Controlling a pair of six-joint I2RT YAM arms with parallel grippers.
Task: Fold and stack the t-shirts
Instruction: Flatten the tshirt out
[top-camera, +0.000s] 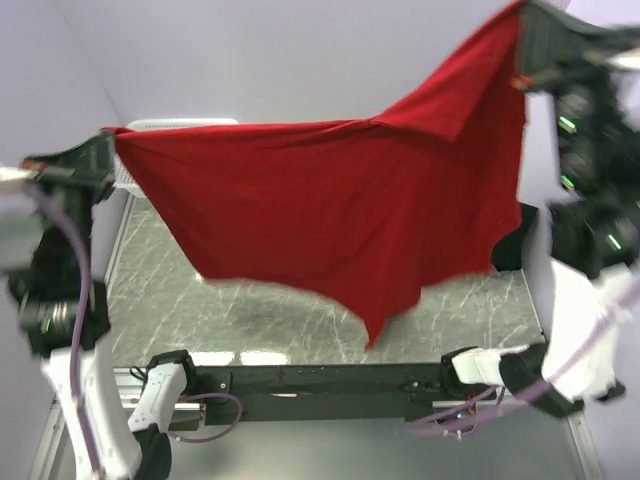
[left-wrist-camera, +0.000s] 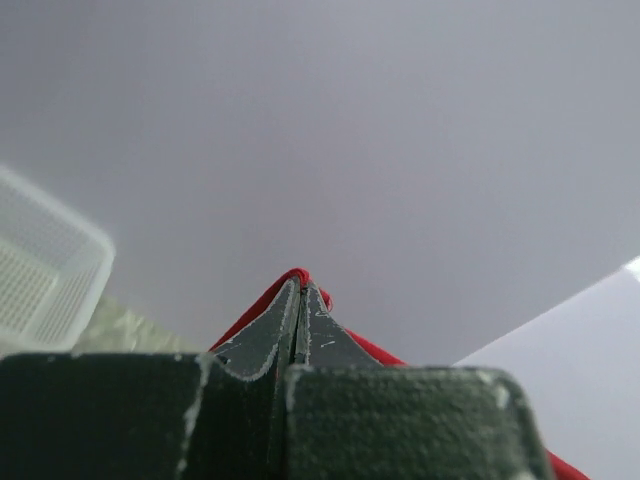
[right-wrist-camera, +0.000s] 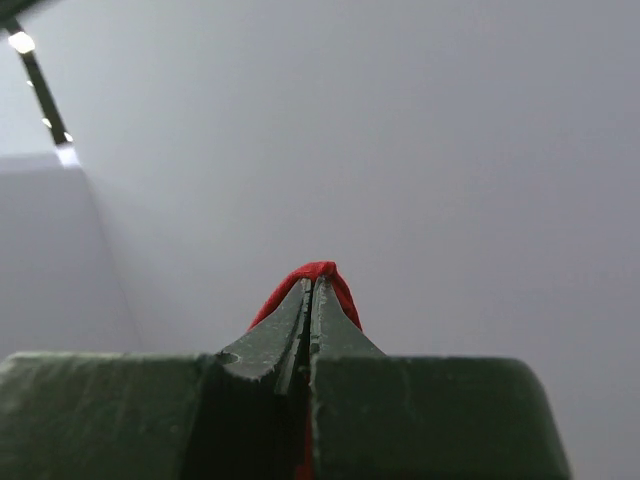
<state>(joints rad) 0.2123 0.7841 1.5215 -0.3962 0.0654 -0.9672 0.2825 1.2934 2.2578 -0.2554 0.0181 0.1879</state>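
Grey-veined marble-look tabletop (top-camera: 160, 265) carried a white plastic mesh basket (top-camera: 180, 124) at far left corner. Black shape (top-camera: 513, 245) at right edge, mostly hidden, couldn't identify.

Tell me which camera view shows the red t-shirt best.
Top external: the whole red t-shirt hangs spread in the air between the left gripper and the right gripper. Each wrist view shows only a small red fold pinched in its own shut gripper.

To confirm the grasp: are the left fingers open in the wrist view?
No, the left fingers are shut on the red shirt.
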